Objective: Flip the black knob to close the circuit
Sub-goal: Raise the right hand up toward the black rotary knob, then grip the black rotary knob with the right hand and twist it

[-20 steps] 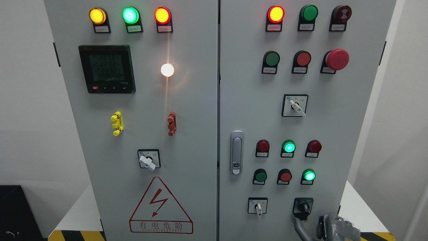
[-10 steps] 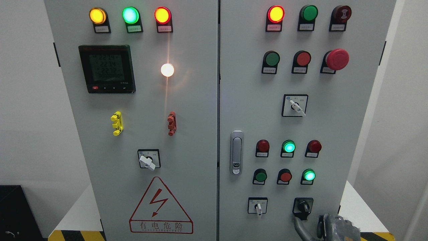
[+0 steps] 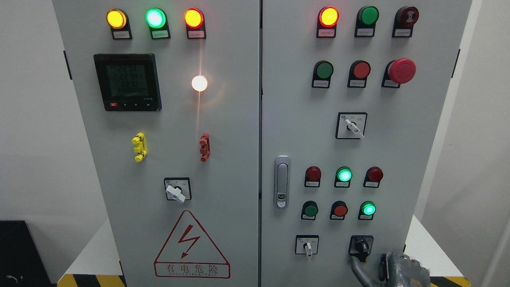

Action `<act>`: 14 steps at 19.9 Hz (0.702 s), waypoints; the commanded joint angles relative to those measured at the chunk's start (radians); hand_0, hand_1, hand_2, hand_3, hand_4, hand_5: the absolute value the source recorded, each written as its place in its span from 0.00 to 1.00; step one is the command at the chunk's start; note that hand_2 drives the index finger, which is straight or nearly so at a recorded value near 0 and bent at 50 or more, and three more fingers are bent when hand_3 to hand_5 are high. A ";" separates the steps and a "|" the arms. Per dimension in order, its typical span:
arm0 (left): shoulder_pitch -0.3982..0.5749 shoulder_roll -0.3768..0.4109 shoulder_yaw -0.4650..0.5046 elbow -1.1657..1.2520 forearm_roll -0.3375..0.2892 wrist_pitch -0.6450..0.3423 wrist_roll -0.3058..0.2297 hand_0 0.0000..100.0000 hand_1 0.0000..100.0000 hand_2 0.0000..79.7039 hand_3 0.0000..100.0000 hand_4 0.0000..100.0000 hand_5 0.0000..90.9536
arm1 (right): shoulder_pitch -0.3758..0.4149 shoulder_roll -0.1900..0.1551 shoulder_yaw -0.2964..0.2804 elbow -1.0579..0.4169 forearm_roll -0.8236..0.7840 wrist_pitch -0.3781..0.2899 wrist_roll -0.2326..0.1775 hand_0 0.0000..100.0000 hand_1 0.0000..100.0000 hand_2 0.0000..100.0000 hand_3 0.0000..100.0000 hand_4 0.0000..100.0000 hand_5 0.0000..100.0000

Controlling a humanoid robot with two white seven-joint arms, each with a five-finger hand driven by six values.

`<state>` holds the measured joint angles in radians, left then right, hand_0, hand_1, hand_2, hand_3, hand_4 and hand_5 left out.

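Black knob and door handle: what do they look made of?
Black knob: probably moulded plastic, going by its matte black surface with dull highlights. Door handle: looks like metal or chrome-plated plastic, silvery with a soft satin sheen; the picture cannot settle which.

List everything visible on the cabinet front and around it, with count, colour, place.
grey metal cabinet: 1, two doors, fills the view
lit round indicator lamps, left door top row: 3, amber, green, red-orange
black digital meter: 1, left door upper
white lit lamp: 1, right of the meter
yellow plastic clip: 1, left door middle
red plastic clip: 1, left door middle
white-handled rotary switches: 3, left door, right door middle, right door bottom
red triangular warning sign: 1, left door bottom
silver door latch: 1, right door left edge
red mushroom stop button: 1, right door upper
black knob: 1, right door bottom right
right robot hand: 1, grey, just below-right of the black knob, fingers unclear
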<state>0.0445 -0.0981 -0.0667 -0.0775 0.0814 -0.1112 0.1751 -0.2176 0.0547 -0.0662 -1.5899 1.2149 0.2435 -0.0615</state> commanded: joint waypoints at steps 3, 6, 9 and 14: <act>0.000 0.000 0.001 0.001 0.000 -0.001 0.000 0.12 0.56 0.00 0.00 0.00 0.00 | -0.009 -0.004 -0.004 0.021 0.002 0.000 -0.004 0.00 0.02 0.92 1.00 1.00 1.00; 0.000 0.000 -0.001 0.001 0.000 -0.001 0.000 0.12 0.56 0.00 0.00 0.00 0.00 | -0.006 -0.018 -0.006 0.018 0.002 0.000 -0.004 0.00 0.02 0.92 1.00 1.00 1.00; 0.000 0.000 -0.001 -0.001 0.000 -0.001 0.000 0.12 0.56 0.00 0.00 0.00 0.00 | -0.006 -0.018 -0.009 0.018 0.002 0.000 -0.004 0.00 0.02 0.91 1.00 1.00 1.00; 0.000 0.000 0.001 -0.001 0.000 -0.001 0.000 0.12 0.56 0.00 0.00 0.00 0.00 | -0.005 -0.019 -0.009 0.021 0.002 0.000 -0.007 0.00 0.03 0.91 1.00 1.00 1.00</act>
<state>0.0445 -0.0981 -0.0667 -0.0775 0.0813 -0.1112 0.1755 -0.2236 0.0436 -0.0696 -1.5762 1.2164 0.2436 -0.0676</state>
